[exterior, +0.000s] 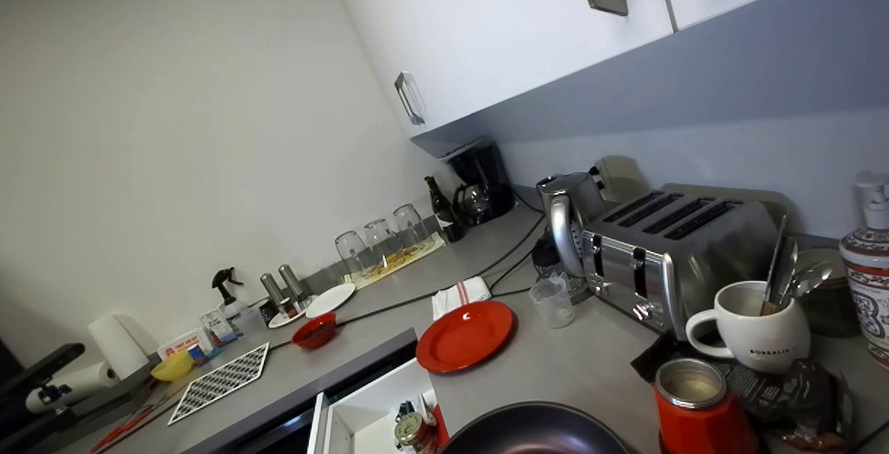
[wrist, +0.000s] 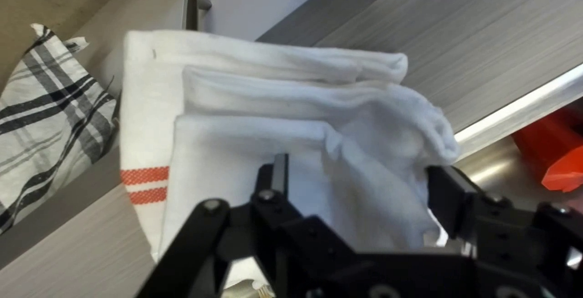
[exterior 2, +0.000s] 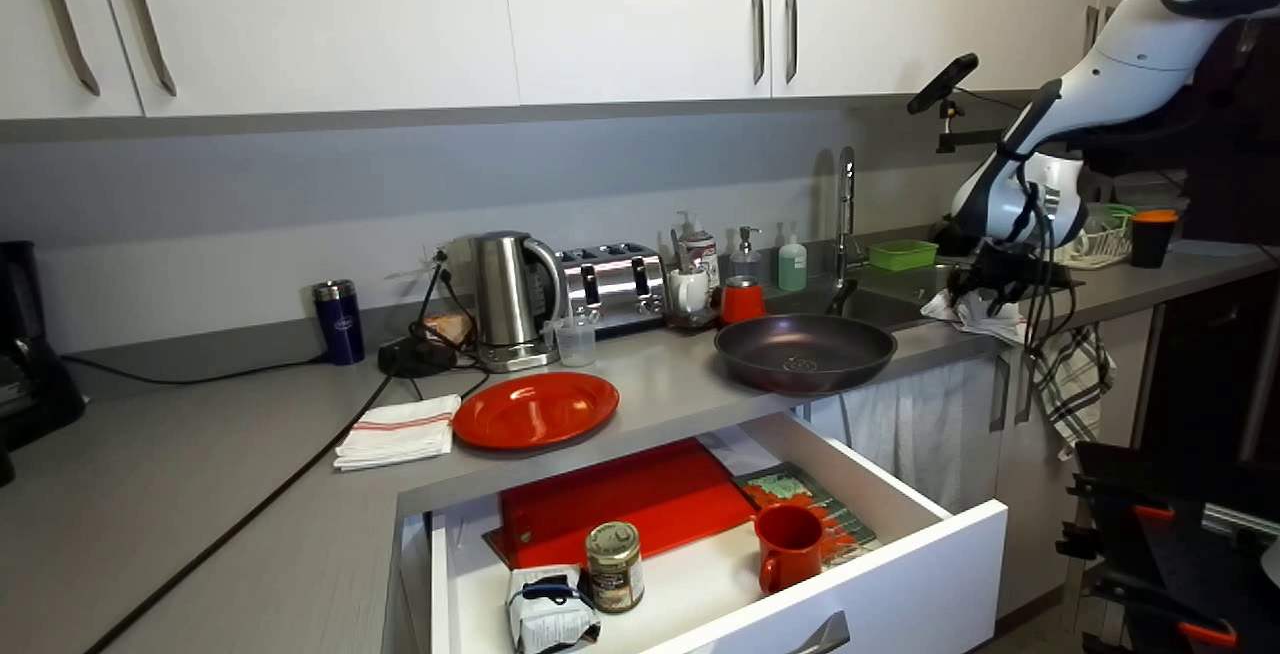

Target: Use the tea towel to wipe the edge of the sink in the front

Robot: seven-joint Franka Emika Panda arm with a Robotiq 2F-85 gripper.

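plainly, the fingers (wrist: 278, 179) stand wide over the tea towel (wrist: 291, 129) by the sink (wrist: 524, 104).

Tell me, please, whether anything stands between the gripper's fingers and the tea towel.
Nothing visible does: in the wrist view, the fingers stand apart right at the tea towel, its white folds showing between them.

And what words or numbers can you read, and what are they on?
"BOREALIS", on the white mug; anything after it is unclear.
Too small or blurred to read: marks on the dark packet, patterned bottle, dark bottle, jar, blue tumbler and red-lettered card.
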